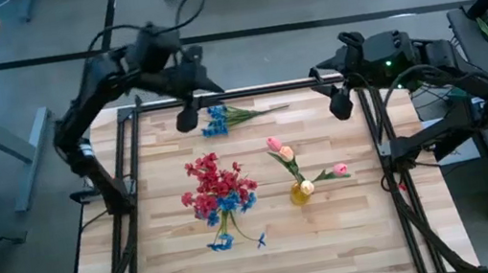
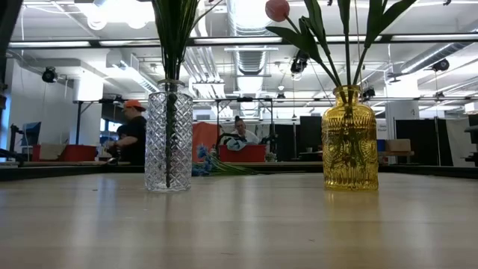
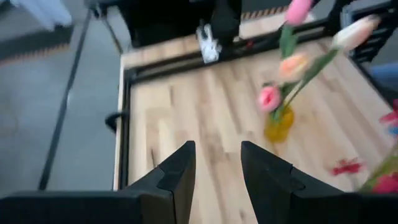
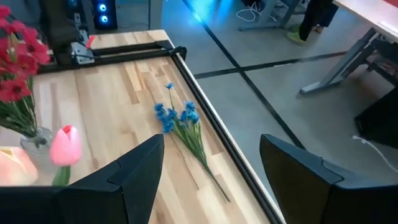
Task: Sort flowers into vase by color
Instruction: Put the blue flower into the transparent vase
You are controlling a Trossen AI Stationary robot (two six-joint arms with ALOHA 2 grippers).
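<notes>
Both sets of jaws stood parted and empty. One blue spray [image 1: 218, 121] lay loose at the table's [image 1: 356, 236] far edge, stem pointing toward the right gripper [image 1: 341, 103], blossoms just beside the nearer left gripper [image 1: 188, 118].

Obstacles in the high view: a clear vase [image 1: 225, 215] of red and blue flowers [image 1: 218, 191] at centre, a yellow vase [image 1: 300, 193] of tulips [image 1: 281, 149] just right of centre, and a loose blue spray [image 1: 222, 119] lying at upper centre. A gap separates the two vases. Bare table [image 1: 356, 236] lies open along the lower edge and on both sides.
</notes>
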